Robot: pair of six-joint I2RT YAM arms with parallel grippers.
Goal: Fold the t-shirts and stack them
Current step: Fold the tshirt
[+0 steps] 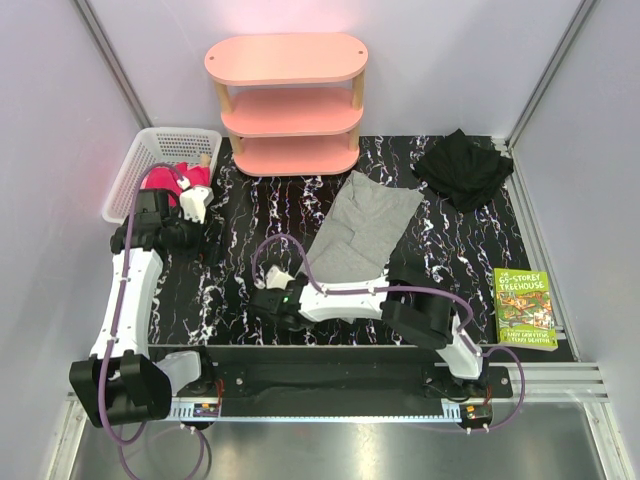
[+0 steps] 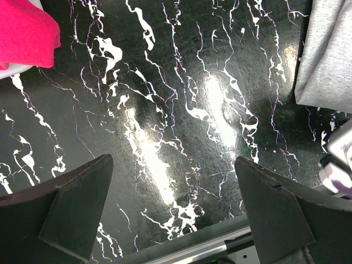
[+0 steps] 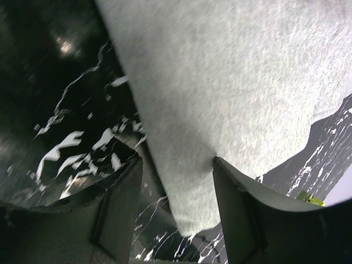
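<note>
From above, the grey t-shirt lies slantwise on the table, long axis far-right to near-left, its near end at the right gripper. The left gripper sits well apart, beside the pink bundle. Left wrist: jaws wide over bare table. Right wrist: jaws half apart astride the grey corner; whether they pinch it cannot be told.

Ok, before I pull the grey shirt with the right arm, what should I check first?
1. Edge of the grey t-shirt showing between the right jaws in the wrist view: ok.
2. Grip of the right jaws on that cloth: cannot tell.
3. The left jaws wide open and empty above the table: ok.
4. The grey t-shirt lying flat: not ok, it is creased and partly folded over.
5. The black t-shirt apart from the grey one: ok.
</note>
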